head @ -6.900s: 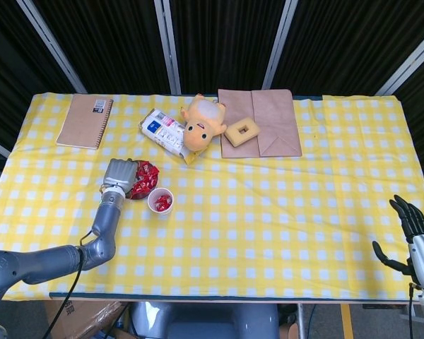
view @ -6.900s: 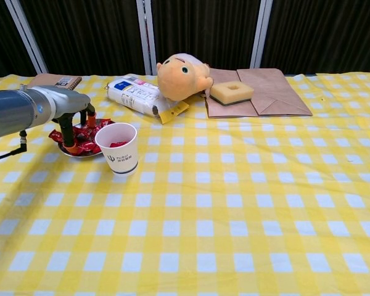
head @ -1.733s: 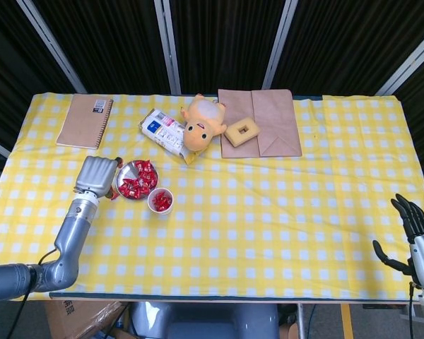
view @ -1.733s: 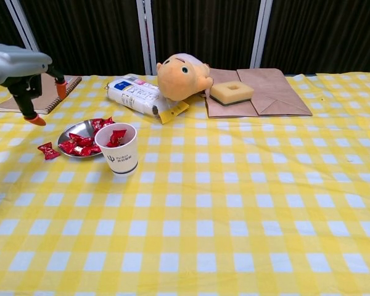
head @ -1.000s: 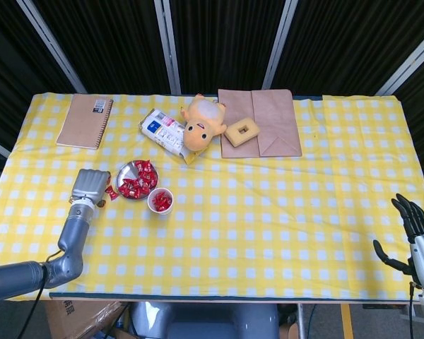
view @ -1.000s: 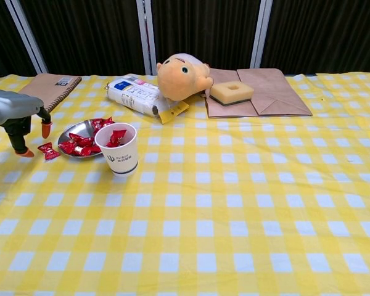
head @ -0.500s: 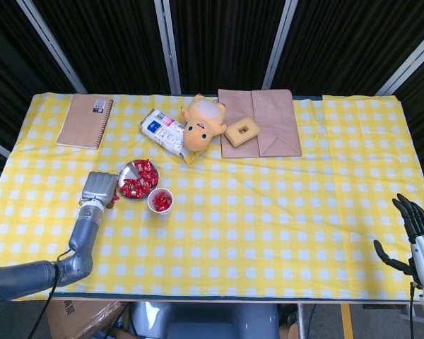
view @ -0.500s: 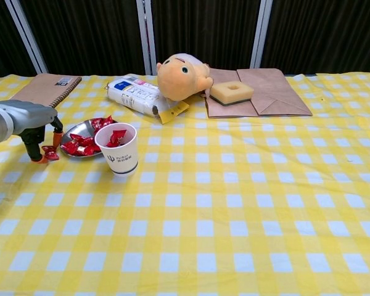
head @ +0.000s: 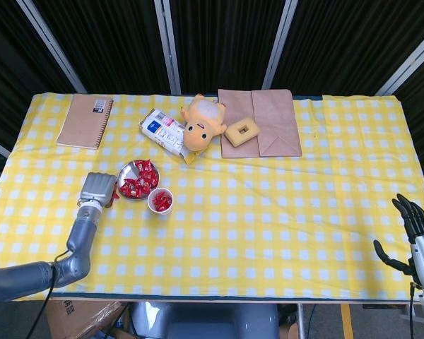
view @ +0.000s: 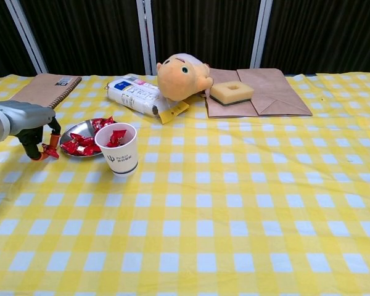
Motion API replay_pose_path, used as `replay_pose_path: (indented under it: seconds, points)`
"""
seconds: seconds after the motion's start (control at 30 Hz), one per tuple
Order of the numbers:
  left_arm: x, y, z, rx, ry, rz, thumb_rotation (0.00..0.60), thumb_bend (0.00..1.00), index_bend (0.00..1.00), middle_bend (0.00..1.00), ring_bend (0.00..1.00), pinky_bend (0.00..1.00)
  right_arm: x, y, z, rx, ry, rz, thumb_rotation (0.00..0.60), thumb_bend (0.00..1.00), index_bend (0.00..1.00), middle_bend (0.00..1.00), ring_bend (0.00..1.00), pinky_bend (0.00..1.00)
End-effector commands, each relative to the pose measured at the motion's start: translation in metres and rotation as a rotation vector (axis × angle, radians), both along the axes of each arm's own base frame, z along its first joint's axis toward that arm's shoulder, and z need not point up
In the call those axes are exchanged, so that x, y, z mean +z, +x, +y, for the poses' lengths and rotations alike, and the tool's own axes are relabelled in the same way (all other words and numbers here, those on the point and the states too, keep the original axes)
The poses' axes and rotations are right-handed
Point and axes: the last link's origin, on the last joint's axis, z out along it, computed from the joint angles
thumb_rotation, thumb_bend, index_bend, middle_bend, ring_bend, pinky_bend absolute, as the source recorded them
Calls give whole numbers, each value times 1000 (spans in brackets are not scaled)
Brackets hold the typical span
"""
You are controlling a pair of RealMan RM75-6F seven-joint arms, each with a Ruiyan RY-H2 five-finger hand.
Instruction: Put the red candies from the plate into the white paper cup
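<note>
Lying on the cloth just outside the plate's left rim, one stray candy [view: 51, 150] sits right at the left hand's fingertips [view: 39, 155], which point down around it. Whether they have actually pinched it I cannot tell; the wrapper shows between two orange tips but may only be touched.

The other red candies [view: 80, 143] are heaped in the metal plate [head: 125, 173], and a few already fill the white paper cup [view: 118, 148], which stands touching the plate's right side.

The likeliest trouble is the stray sweet: a shiny, crinkly wrapper flat on soft tablecloth [view: 234, 203] could skid away from a closing pinch, or the fingers could gather cloth with it and tug the plate. A careless lift past the plate could also catch its rim and tip sweets out. The light cup, so close by, might topple if the left hand [head: 97, 188] swings in low.

The right hand [head: 413, 233] hangs over the table's near right edge, fingers spread, holding nothing.
</note>
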Motion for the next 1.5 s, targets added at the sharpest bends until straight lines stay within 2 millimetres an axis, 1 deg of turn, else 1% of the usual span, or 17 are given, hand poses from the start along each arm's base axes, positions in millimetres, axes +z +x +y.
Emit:
replay_pose_path:
  seconds: [0.03, 0.17, 0.23, 0.3, 0.4, 0.57, 0.67, 0.73, 0.97, 1.13, 1.27, 1.5]
  points:
    - [5, 3, 0, -4, 11, -18, 600, 414, 492, 945, 1000, 970, 0, 0, 0, 0, 0, 0, 600, 424, 0, 0, 0, 0]
    - [20, 9, -1, -22, 35, -50, 600, 414, 492, 945, 1000, 970, 0, 0, 0, 0, -1, -2, 600, 424, 0, 0, 0, 0]
    - [32, 14, -1, -41, 53, -66, 600, 414, 492, 945, 1000, 970, 0, 0, 0, 1, 0, -3, 600, 424, 0, 0, 0, 0]
    - [44, 21, 0, -69, 75, -80, 600, 414, 491, 944, 1000, 970, 0, 0, 0, 2, 2, -3, 600, 424, 0, 0, 0, 0]
    - [61, 37, 0, -114, 110, -131, 600, 414, 491, 944, 1000, 970, -1, 1, -1, 7, 4, -3, 600, 424, 0, 0, 0, 0]
    - [67, 57, -5, -168, 106, -183, 600, 412, 488, 944, 1000, 970, -2, 2, -1, 11, 8, -3, 600, 424, 0, 0, 0, 0]
    - [63, 72, -11, -215, 78, -200, 600, 412, 488, 944, 1000, 970, -2, 2, -2, 13, 10, -6, 600, 424, 0, 0, 0, 0]
    - [56, 82, -18, -246, 52, -212, 600, 410, 488, 944, 1000, 970, -2, 2, -2, 14, 12, -6, 600, 424, 0, 0, 0, 0]
    - [28, 107, -36, -318, -39, -207, 600, 398, 485, 943, 1000, 970, -2, 2, -2, 11, 11, -7, 600, 423, 0, 0, 0, 0]
    - [13, 117, -40, -328, -62, -204, 600, 388, 480, 942, 1000, 970, -1, 2, -1, 13, 10, -10, 600, 423, 0, 0, 0, 0]
    - [5, 122, -40, -330, -66, -209, 600, 377, 472, 939, 1000, 970, -1, 2, -1, 15, 11, -10, 600, 424, 0, 0, 0, 0]
    - [-3, 127, -43, -331, -93, -196, 600, 317, 452, 932, 1000, 970, -1, 2, -1, 17, 10, -11, 600, 424, 0, 0, 0, 0]
